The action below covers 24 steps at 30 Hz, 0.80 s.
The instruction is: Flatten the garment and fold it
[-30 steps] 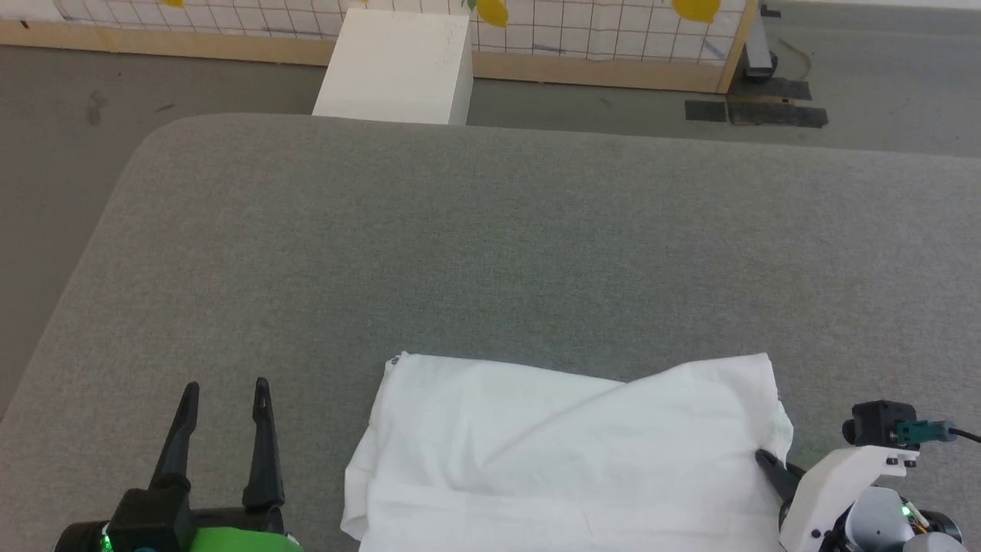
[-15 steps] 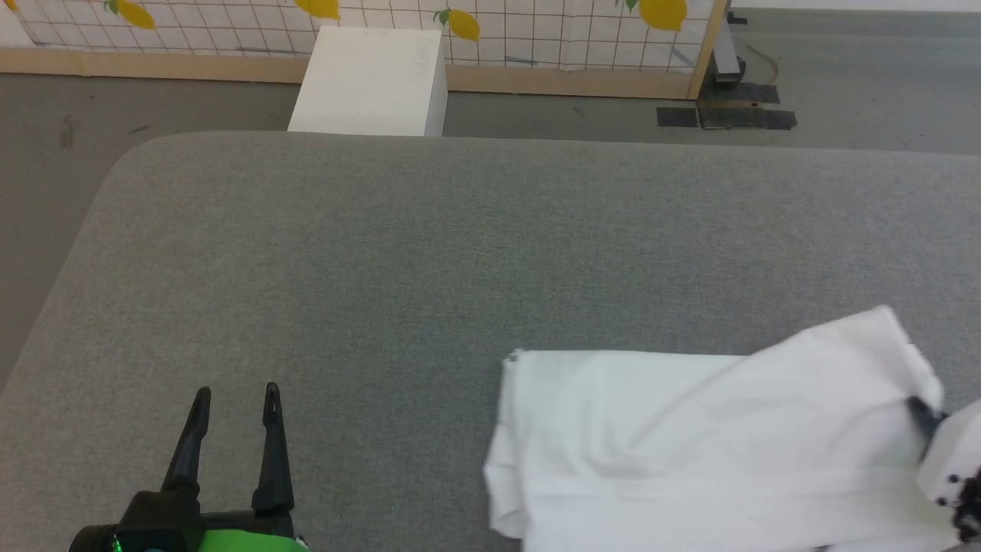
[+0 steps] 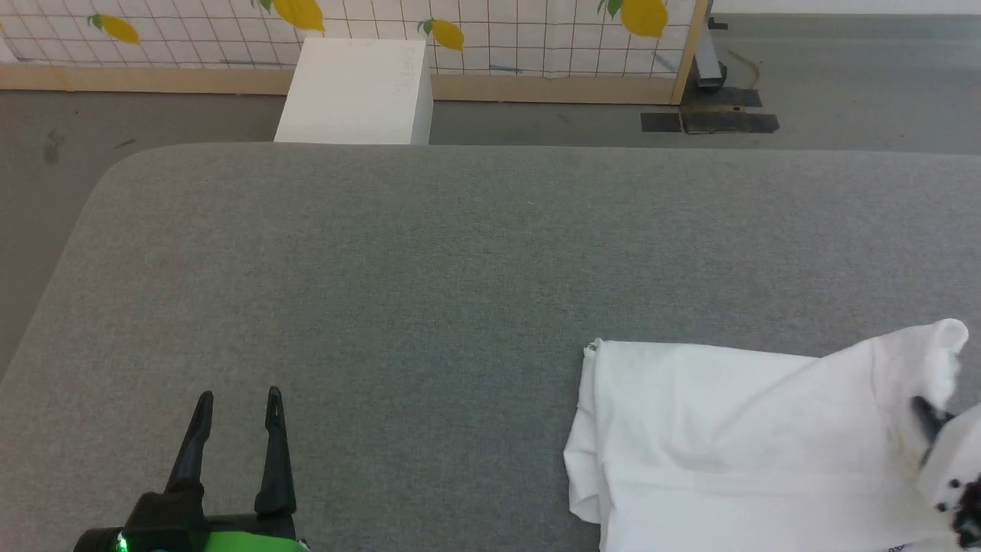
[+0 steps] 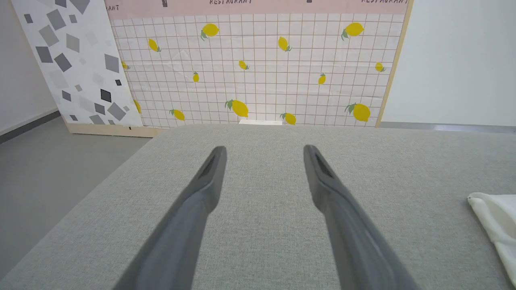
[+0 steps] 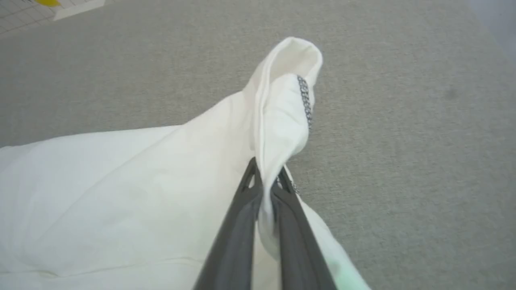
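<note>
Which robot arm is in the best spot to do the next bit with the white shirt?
Probably the right. The right claw is shut on a raised corner of the T-shirt. The left claw is open, holds nothing, and is over bare grey table, well apart from the cloth.

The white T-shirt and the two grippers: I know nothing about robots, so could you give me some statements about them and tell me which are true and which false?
1. The right gripper is shut on a bunched edge of the garment. True.
2. The left gripper grips the garment as well. False: it is open, holds nothing and is apart from the cloth.
3. Most of the garment rests on the grey table. True.
4. The white box stands on the garment. False: it stands on the floor beyond the table's far edge.
5. The lifted fold shows dark stitching. True.
</note>
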### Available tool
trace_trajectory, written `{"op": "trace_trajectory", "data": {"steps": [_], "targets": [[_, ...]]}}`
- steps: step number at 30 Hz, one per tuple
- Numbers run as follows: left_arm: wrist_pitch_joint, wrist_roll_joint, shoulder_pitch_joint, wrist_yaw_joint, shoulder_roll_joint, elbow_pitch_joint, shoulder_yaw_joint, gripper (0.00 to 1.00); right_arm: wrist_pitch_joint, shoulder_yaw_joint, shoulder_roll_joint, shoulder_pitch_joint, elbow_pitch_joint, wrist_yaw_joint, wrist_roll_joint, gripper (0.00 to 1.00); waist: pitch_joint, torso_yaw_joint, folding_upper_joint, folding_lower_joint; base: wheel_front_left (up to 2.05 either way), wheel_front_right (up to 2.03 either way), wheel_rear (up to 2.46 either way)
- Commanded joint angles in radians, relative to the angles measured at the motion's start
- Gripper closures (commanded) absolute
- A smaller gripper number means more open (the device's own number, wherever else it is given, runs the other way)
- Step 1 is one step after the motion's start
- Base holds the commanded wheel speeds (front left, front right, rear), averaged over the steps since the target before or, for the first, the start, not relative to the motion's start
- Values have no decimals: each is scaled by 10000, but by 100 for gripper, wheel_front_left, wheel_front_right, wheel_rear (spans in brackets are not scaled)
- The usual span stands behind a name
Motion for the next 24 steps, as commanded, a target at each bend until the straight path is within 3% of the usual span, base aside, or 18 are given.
{"op": "trace_trajectory", "data": {"steps": [1, 12, 24], "targets": [[-38, 66, 106, -54, -83, 21, 27, 0, 129, 267, 155, 202, -288, -13, 219, 100, -24, -45, -1, -1, 0, 0, 0], [-38, 158, 22, -239, -310, 169, 47, 0, 1199, 2895, 764, 142, -2615, -13, 1115, 100, -25, -104, -1, -1, 0, 0, 0], [-38, 201, -176, -554, -526, 458, -62, 0, 1730, 4736, 856, -993, -1626, -13, 659, 100, 50, 606, -1, -1, 0, 0, 0]]}}
